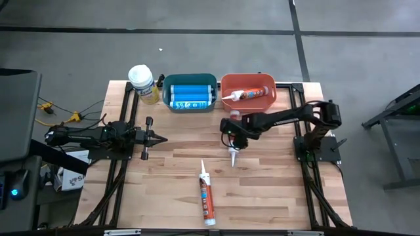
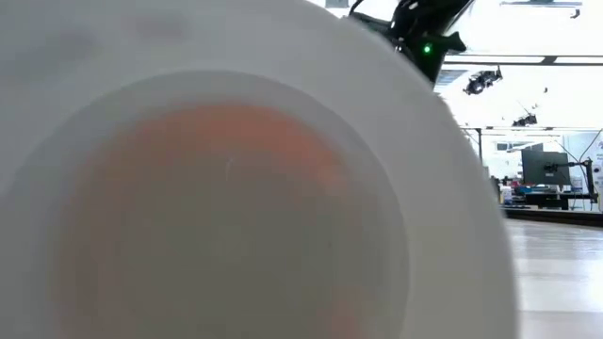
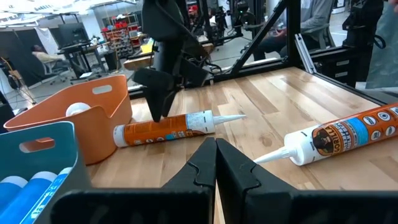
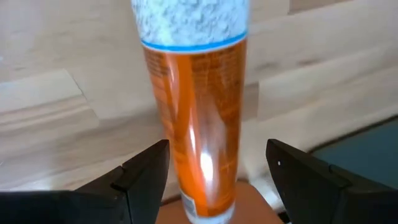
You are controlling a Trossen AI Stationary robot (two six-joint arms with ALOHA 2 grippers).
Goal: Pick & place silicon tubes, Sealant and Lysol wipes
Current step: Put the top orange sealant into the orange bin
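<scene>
The orange sealant tube with a white nozzle (image 4: 193,118) lies on the pale wooden table (image 1: 275,190), just in front of the orange plastic bin (image 1: 226,101), and my right gripper (image 1: 231,139) hovers over it with its jaws spread wide, one finger on either side of the tube's body, not yet gripping. My left gripper (image 3: 216,163) rests over the table's left side, clenched tight on nothing and pointing toward the middle. The orange bin already holds one similar tube (image 1: 248,96), and the teal plastic bin (image 1: 189,81) beside it holds several blue tubes (image 1: 189,96). A second white-nozzled orange tube (image 1: 207,195) lies alone near the front edge of the table, well apart from both grippers. The Lysol wipes, a round canister with a wide white lid and pale yellow body (image 1: 143,84), stands upright at the back, just left of the teal bin. I judge the task partly done: two tubes and perhaps the canister remain. The low view is blocked by something pale and round.
</scene>
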